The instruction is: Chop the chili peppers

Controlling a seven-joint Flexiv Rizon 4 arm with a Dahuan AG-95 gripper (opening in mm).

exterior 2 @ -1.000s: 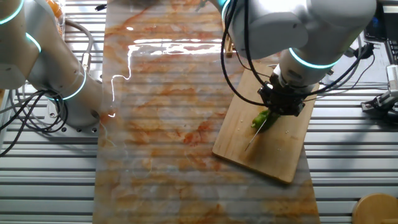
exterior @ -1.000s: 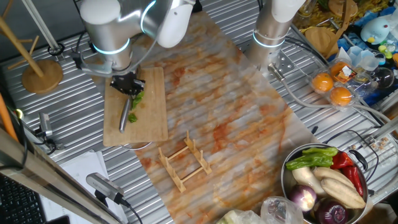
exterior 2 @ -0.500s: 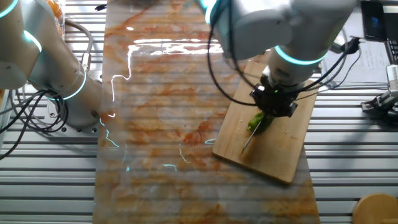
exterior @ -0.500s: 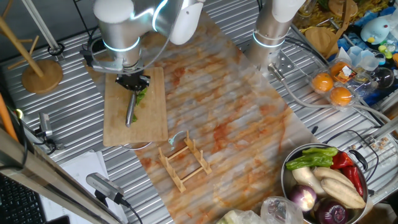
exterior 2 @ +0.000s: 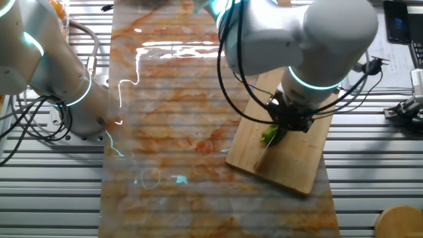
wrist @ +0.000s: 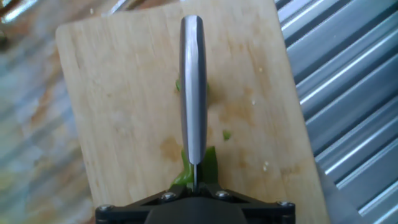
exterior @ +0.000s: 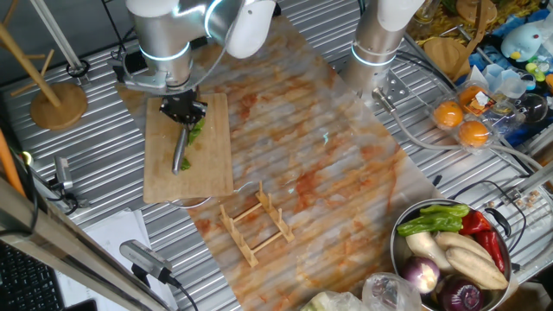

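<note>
Gripping a knife, the pincer hangs over the cutting board, chili peppers beneath it. Other fixed view: pincer above green chili peppers on board. Hand view: blade edge-down, pepper bits flanking it.

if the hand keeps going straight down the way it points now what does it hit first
The hand points down at the cutting board, and the knife it grips leads. The blade would likely meet the chili pepper under it first, then the board; its height above the pepper is unclear.
</note>
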